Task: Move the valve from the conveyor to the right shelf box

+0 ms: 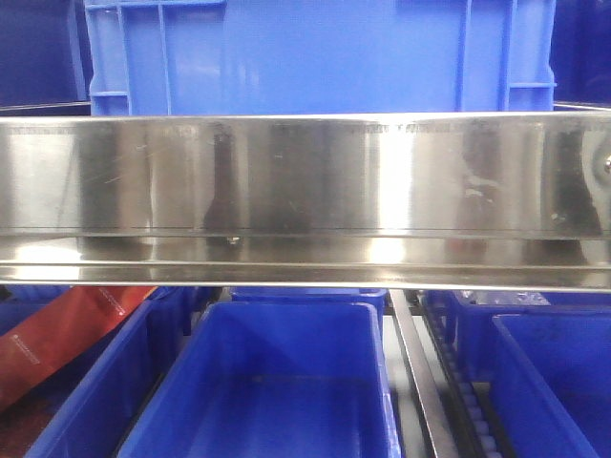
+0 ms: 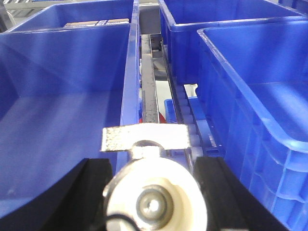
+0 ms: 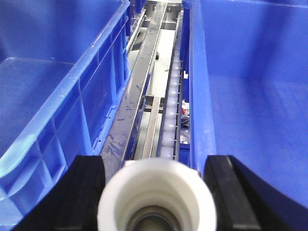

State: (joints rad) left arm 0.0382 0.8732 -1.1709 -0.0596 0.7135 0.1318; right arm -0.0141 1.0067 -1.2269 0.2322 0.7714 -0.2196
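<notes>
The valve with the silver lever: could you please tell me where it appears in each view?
Front view: not in it.
Left wrist view: bottom centre, valve in the left pincer.
Right wrist view: not identifiable; a whitish round piece fills the right pincer, no lever showing.
Shared landmark: the roller track between blue bins.

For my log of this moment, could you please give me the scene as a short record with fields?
Left claw: shut on the valve, lever across the top
Right claw: shut on a pale round part
Beyond both: gap between blue bins, with roller track
Front view: steel shelf beam
</notes>
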